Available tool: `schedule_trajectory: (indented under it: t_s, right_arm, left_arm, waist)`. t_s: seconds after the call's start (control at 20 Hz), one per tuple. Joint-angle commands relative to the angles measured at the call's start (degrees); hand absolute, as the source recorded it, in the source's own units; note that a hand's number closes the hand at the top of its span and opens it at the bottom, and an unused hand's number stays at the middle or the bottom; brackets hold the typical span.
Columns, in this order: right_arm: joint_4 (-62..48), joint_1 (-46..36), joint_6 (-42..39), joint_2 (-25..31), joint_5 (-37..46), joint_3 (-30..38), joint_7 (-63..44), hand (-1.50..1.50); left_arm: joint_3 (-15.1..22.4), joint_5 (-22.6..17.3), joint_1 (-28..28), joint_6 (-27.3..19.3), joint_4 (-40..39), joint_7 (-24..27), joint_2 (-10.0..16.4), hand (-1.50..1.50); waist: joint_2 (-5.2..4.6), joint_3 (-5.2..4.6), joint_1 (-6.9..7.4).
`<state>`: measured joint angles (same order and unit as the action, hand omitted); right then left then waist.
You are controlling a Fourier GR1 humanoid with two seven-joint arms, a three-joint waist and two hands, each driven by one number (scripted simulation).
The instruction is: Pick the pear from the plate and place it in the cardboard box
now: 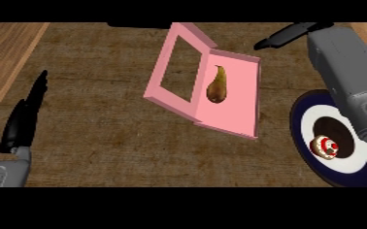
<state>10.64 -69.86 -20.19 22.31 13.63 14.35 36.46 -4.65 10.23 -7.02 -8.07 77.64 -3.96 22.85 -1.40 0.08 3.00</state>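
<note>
A brown pear (217, 86) lies inside a pink box (240, 111) in the middle of the counter, and the box's windowed lid (174, 60) stands open to its left. My right hand (287, 35) hovers above and to the right of the box, its black fingers straight and pointing left, holding nothing. Its grey forearm crosses over the round plate (307, 121) at the right, which has a dark blue rim and a white ring. At the left edge my left hand (25, 114) rests open with its fingers up.
A small frosted cake with a red and white top (324, 147) sits on the plate's dark centre. The counter is brown wood, with a lighter wooden strip (18, 43) at the far left.
</note>
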Motion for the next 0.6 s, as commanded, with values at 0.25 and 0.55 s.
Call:
schedule_trajectory:
  t_s: [0.25, 0.55]
  right_arm:
    - [-1.48, 5.14, -8.11, 13.01, 1.39, -0.06, 6.5, -1.5]
    - [-1.27, 5.73, -13.25, 19.08, 3.08, -1.6, 6.69, -1.5]
  left_arm:
    - [0.1, 0.07, -1.11, 0.83, -0.12, -0.07, -0.11, 0.0]
    - [1.07, 0.49, -1.78, 0.26, 0.27, -0.12, -1.6, 0.0]
  waist:
    - [-0.96, 0.17, 1.42]
    - [-1.33, 0.28, 2.16]
